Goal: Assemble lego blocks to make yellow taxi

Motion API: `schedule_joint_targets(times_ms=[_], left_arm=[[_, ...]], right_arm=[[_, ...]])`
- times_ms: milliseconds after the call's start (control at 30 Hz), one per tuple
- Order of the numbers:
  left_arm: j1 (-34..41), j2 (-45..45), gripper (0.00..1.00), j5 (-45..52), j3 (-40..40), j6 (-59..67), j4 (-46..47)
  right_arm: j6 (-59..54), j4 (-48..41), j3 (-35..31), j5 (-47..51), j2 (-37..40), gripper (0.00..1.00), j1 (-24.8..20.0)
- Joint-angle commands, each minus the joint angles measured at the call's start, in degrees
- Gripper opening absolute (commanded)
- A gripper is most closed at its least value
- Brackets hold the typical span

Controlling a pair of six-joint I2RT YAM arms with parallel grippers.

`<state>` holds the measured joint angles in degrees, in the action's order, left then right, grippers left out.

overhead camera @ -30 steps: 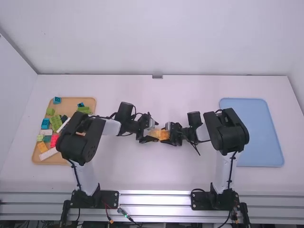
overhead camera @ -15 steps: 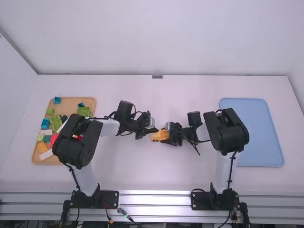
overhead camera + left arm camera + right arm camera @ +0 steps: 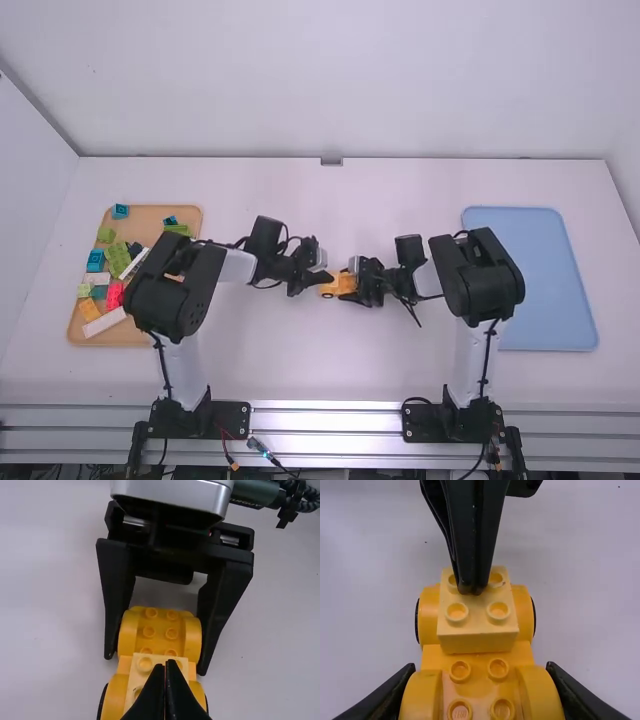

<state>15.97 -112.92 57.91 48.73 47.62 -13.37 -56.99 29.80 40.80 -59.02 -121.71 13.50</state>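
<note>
In the high view, my left gripper (image 3: 326, 275) is at the left end of the yellow car base (image 3: 340, 286), and my right gripper (image 3: 356, 285) holds its right end. The left wrist view has my left gripper (image 3: 167, 667) shut, its tips together over the pale yellow block (image 3: 145, 665). That block (image 3: 477, 625) sits on the base between two wheels in the right wrist view, the black tips touching or just above its studs. My right gripper (image 3: 480, 692) is shut on the base's wheel end (image 3: 479, 672), one finger on each side.
A wooden tray (image 3: 75, 330) with several coloured blocks is at the left, partly under the left arm. A blue tray (image 3: 550, 280) lies at the right, beside the right arm.
The left gripper was spread around the car's left end; its fingers have come off the sides and shut, at about the same place in the picture. The right arm has kept still.
</note>
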Motion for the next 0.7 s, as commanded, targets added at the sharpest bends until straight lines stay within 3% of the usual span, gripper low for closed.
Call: schedule_joint_targets(times_ms=[0, 133, 367, 533, 667], left_arm=[[0.15, -2.71, 0.02, -8.63, -0.63, 1.77, 3.1], [0.22, -2.71, 0.02, -15.06, -1.07, 2.64, 7.39], [0.55, -4.28, 0.02, -21.14, -2.84, 0.17, 5.77], [0.5, -4.48, 0.02, -18.8, -1.68, 0.17, 6.08], [-1.09, -0.63, 0.01, -8.81, 1.4, 2.47, 7.82]], right_arm=[[-0.74, -0.48, -0.7, 1.86, -0.66, 0.38, -0.02], [-0.74, -0.46, -0.7, 1.86, -0.66, 0.38, -0.07], [-0.74, -0.48, -0.7, 1.88, -0.66, 0.38, -0.07], [-0.72, -0.48, -0.7, 2.05, -0.66, 0.38, -0.07], [-0.74, -0.48, -0.7, 2.08, -0.66, 0.39, -0.07]])
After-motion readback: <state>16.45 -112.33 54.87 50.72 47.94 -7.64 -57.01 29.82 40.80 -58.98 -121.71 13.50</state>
